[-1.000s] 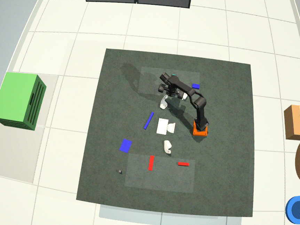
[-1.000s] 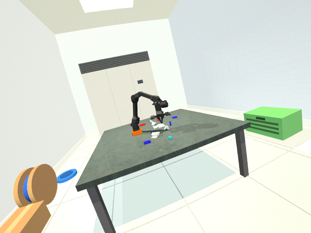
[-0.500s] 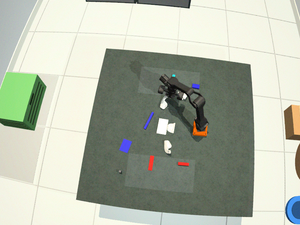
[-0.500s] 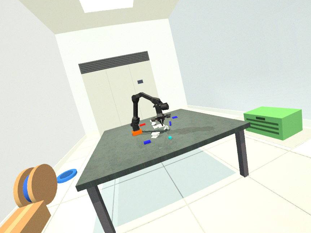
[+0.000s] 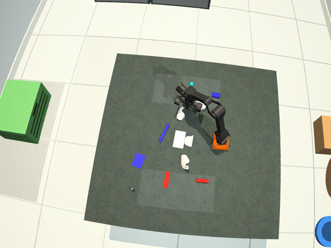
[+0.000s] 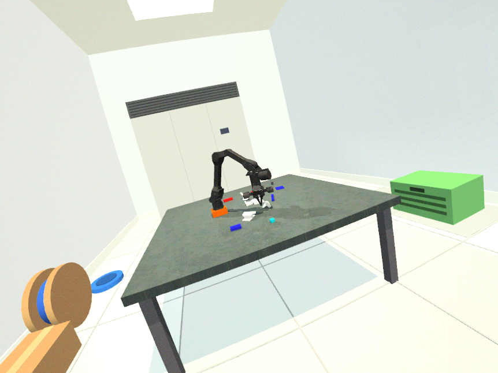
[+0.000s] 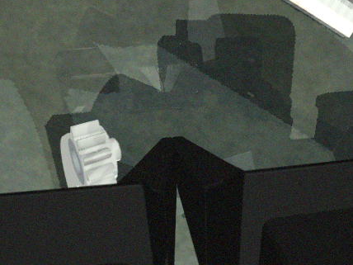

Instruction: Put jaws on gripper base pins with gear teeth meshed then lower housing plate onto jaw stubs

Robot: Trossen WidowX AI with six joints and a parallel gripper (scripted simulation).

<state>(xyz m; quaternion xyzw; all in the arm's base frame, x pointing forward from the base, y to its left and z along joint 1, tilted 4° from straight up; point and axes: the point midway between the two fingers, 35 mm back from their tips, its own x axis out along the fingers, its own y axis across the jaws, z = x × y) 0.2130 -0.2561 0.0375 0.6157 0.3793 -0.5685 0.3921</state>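
Observation:
My gripper [image 5: 188,108] [image 6: 260,203] [image 7: 172,147] is shut and empty, pointing down above the table beside one white jaw. This jaw [image 5: 180,114] [image 6: 266,204] [image 7: 96,156] shows its gear teeth left of the fingertips in the wrist view; the rest is hidden behind the fingers. The other jaw [image 5: 184,162] lies farther down in the top view. A white block-like part [image 5: 203,106] [image 6: 248,215] [image 7: 309,3] is partly hidden by the arm. A flat white rectangle [image 5: 179,139] lies against a white trapezoid piece [image 5: 188,140]. I cannot tell which of these are gripper base and housing plate.
On the table [image 5: 242,198] lie a cyan cube [image 5: 191,83] [image 6: 272,220], a small blue block [image 5: 215,95] [image 6: 235,227], a blue bar [image 5: 164,132], a blue plate [image 5: 138,160], a red bar [image 5: 166,179], a shorter red bar [image 5: 202,181] and a grey cube [image 5: 132,189].

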